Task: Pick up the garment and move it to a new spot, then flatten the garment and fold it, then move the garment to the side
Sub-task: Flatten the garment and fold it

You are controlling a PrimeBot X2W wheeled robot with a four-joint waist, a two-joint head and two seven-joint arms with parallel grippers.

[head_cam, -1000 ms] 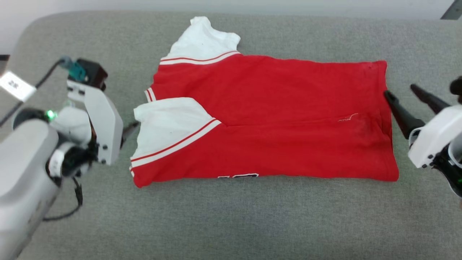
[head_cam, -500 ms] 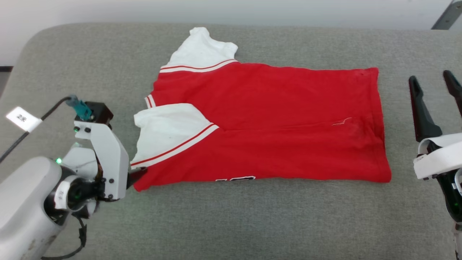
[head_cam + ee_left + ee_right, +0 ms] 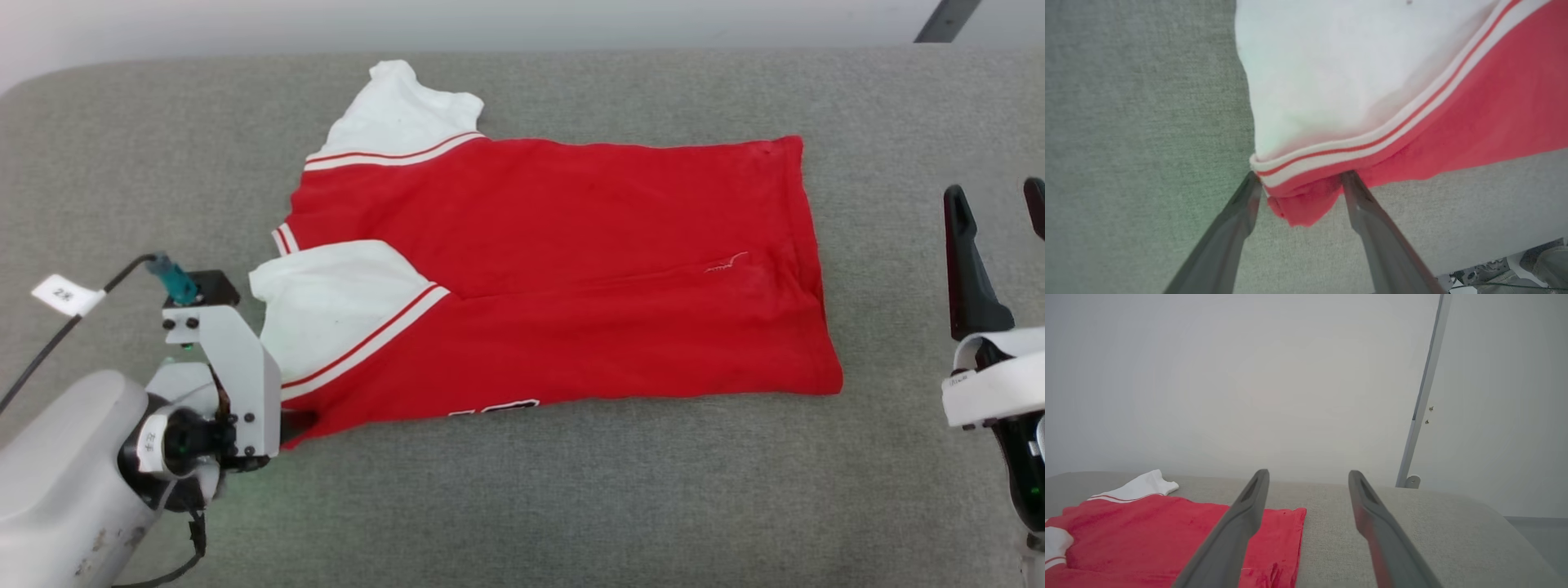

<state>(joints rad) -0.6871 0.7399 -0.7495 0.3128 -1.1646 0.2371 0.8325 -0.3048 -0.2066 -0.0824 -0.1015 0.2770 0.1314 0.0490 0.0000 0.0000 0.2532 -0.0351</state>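
Garment point(image 3: 571, 269): red jersey folded lengthwise. It has two white short sleeves with red-striped trim, and a sliver of black white-edged print at the near edge. It lies flat mid-way across the grey fabric-covered counter point(image 3: 571, 506), sleeves to the left and hem to the right.

Left tool point(image 3: 298, 420): fingers wide, straddling the near-left corner. The wrist view shows both tips against the folded edge, nothing clamped.

Right tool point(image 3: 994, 196): fingers wide, holding nothing, well apart from the hem on its right.
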